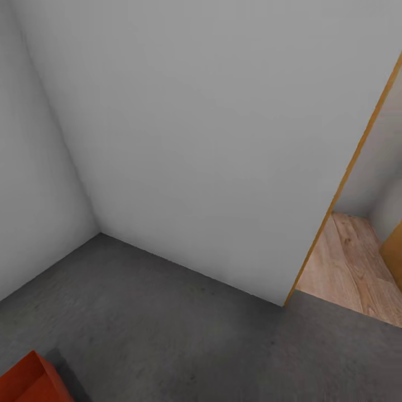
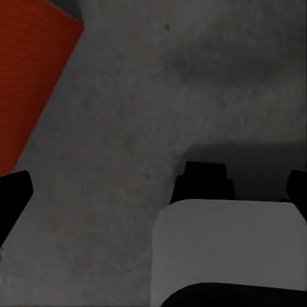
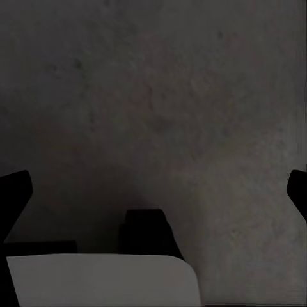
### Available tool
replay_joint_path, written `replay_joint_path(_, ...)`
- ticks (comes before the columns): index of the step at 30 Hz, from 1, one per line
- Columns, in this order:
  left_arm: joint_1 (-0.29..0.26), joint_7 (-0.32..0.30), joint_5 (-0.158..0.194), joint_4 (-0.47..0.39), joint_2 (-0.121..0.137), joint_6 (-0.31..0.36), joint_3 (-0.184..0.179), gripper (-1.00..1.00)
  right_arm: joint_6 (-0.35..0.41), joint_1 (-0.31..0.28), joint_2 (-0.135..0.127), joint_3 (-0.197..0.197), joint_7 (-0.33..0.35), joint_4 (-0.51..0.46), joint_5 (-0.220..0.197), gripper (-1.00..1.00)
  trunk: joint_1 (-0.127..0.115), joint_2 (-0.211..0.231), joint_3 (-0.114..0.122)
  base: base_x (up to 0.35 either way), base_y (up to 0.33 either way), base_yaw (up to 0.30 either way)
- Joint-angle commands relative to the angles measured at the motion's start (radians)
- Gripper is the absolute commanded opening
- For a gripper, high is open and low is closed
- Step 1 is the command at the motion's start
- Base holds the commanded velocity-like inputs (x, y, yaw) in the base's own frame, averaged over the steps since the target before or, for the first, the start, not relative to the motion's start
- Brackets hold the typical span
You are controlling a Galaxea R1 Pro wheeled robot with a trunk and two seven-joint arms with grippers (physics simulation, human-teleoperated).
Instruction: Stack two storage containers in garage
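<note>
floor: showing as matt, mottled dark grey concrete, slightly rough | walls: reading as smooth matt white | storage container: looking like smooth orange-red plastic, finely ribbed outside | doorway floor: showing light wood planks with visible grain | door frame: appearing as orange-brown wood

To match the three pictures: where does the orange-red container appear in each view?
Head view: storage container at the bottom left corner, on the floor.
Left wrist view: container at the upper left edge.
Right wrist view: not in it.
Shared landmark: the dark grey concrete floor.
</note>
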Motion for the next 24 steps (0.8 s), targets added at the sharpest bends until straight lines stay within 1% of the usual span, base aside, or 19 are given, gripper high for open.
replay_joint_path(1,0.000,0.003,0.004,0.000,0.000,-0.003,-0.006,1.00,-0.002,-0.001,-0.001,0.008,-0.003,0.001,-0.010,1.00,0.000,0.000,-0.001,0.000,0.000,-0.298)
replay_joint_path(24,0.000,0.003,-0.004,-0.006,0.004,-0.006,-0.007,1.00,0.002,0.000,-0.004,0.008,-0.004,-0.004,-0.011,1.00,0.000,0.000,-0.001,0.000,0.000,-0.298)
